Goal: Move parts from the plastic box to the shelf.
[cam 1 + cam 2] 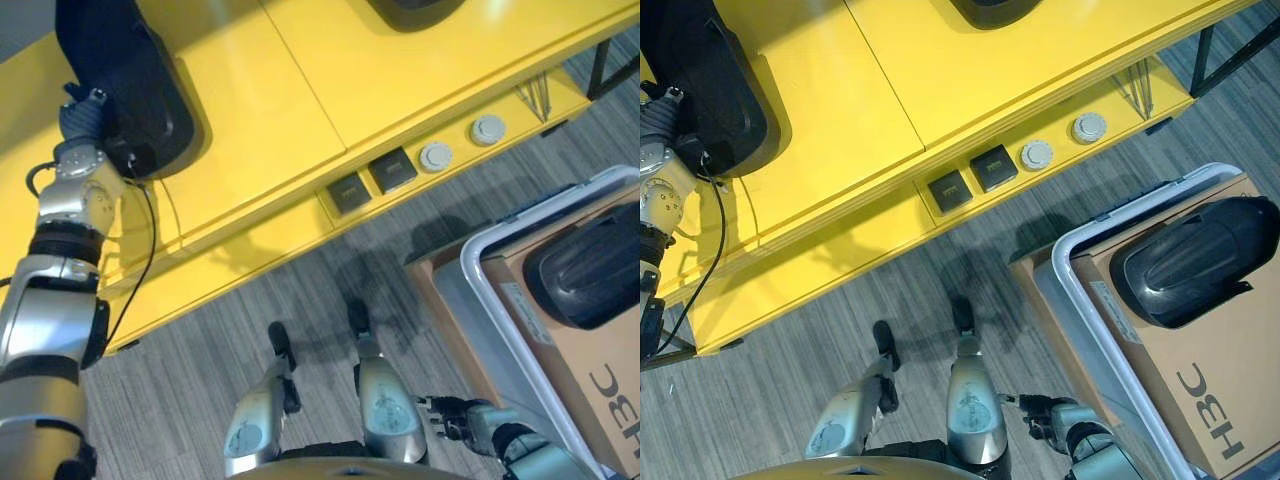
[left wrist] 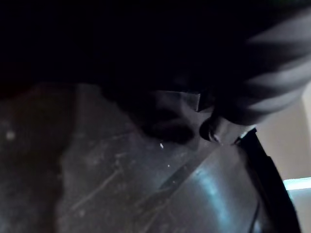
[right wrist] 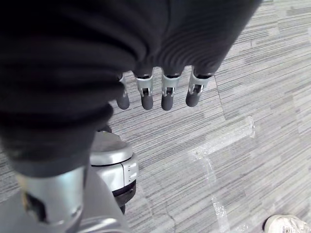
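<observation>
Left hand (image 1: pixel 82 115) at the black part (image 1: pixel 125 80) on the yellow shelf (image 1: pixel 270 110), fingers hidden, grip unclear | right hand (image 3: pixel 160 92) low over the floor, fingers relaxed, empty | second black part (image 1: pixel 1195 260) on cardboard in the plastic box (image 1: pixel 1080 290)

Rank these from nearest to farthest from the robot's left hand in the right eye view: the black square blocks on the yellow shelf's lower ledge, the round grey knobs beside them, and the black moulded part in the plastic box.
From the left hand:
1. Black square blocks, mid-ledge.
2. Round grey knobs, further right.
3. Black moulded part, far right in the plastic box.
</observation>
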Robot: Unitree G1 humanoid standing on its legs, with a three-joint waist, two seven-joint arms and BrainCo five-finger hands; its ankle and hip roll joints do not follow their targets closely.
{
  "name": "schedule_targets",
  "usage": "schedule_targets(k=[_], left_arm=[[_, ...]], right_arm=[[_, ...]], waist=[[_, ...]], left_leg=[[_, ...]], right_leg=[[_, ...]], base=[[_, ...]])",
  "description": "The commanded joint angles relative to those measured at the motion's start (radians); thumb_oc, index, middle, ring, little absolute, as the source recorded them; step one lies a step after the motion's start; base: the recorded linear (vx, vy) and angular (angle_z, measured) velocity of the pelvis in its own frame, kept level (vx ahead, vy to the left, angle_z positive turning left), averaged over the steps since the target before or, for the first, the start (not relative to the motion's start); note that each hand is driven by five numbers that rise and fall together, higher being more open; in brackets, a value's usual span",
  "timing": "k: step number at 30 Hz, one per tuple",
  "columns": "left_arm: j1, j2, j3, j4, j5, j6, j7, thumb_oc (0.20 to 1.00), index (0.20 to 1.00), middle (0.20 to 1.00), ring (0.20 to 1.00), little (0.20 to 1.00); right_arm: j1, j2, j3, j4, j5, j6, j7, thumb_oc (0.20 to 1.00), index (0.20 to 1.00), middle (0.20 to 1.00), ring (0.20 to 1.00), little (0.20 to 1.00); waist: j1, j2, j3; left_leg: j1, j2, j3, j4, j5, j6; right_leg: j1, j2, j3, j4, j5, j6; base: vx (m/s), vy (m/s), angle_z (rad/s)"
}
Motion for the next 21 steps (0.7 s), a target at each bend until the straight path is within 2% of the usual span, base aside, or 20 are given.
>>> schedule_targets(k=[1, 12, 13, 14, 21], left_arm=[[0.001, 0.015, -0.043, 0.111, -0.014, 0.029, 0.063, 1.000, 1.000, 1.000, 1.000, 1.000], [0.009, -0.014, -0.046, 0.109, -0.017, 0.068, 0.072, 1.000, 1.000, 1.000, 1.000, 1.000], [0.007, -0.015, -0.056, 0.102, 0.020, 0.107, 0.043, 1.000, 1.000, 1.000, 1.000, 1.000], [0.007, -0.015, -0.056, 0.102, 0.020, 0.107, 0.042, 1.000, 1.000, 1.000, 1.000, 1.000], [0.024, 0.039, -0.118, 0.070, 0.298, 0.243, -0.062, 1.000, 1.000, 1.000, 1.000, 1.000]], right_arm=[[0.015, 0.010, 0.040, 0.013, 0.051, -0.011, -0.011, 1.000, 1.000, 1.000, 1.000, 1.000], [0.012, 0.027, 0.043, 0.003, 0.088, 0.000, -0.025, 1.000, 1.000, 1.000, 1.000, 1.000], [0.023, 0.033, 0.035, 0.009, 0.076, 0.004, -0.024, 1.000, 1.000, 1.000, 1.000, 1.000], [0.023, 0.033, 0.035, 0.009, 0.076, 0.004, -0.024, 1.000, 1.000, 1.000, 1.000, 1.000], [0.066, 0.035, -0.005, 0.046, 0.073, 0.004, -0.022, 1.000, 1.000, 1.000, 1.000, 1.000]], waist=[[-0.005, -0.051, -0.011], [-0.007, -0.052, -0.036], [-0.009, -0.049, -0.054], [-0.009, -0.049, -0.054], [-0.002, -0.034, -0.116]], left_leg=[[-0.029, -0.002, -0.009, 0.002, -0.055, 0.009], [0.001, 0.007, -0.003, 0.002, -0.059, 0.007], [0.014, 0.010, 0.002, 0.002, -0.060, 0.006], [0.014, 0.010, 0.002, 0.002, -0.060, 0.006], [0.058, 0.012, 0.014, 0.002, -0.054, 0.001]], right_leg=[[0.025, 0.019, -0.021, 0.015, -0.125, -0.030], [0.048, 0.020, -0.030, 0.022, -0.133, -0.034], [0.061, 0.020, -0.034, 0.025, -0.137, -0.033], [0.061, 0.020, -0.034, 0.025, -0.137, -0.033], [0.123, 0.014, -0.053, 0.028, -0.150, -0.028]], base=[[0.01, -0.024, 0.04], [0.01, -0.012, 0.02], [0.00, 0.000, 0.00], [0.02, -0.034, 0.00], [0.05, -0.019, 0.01]])
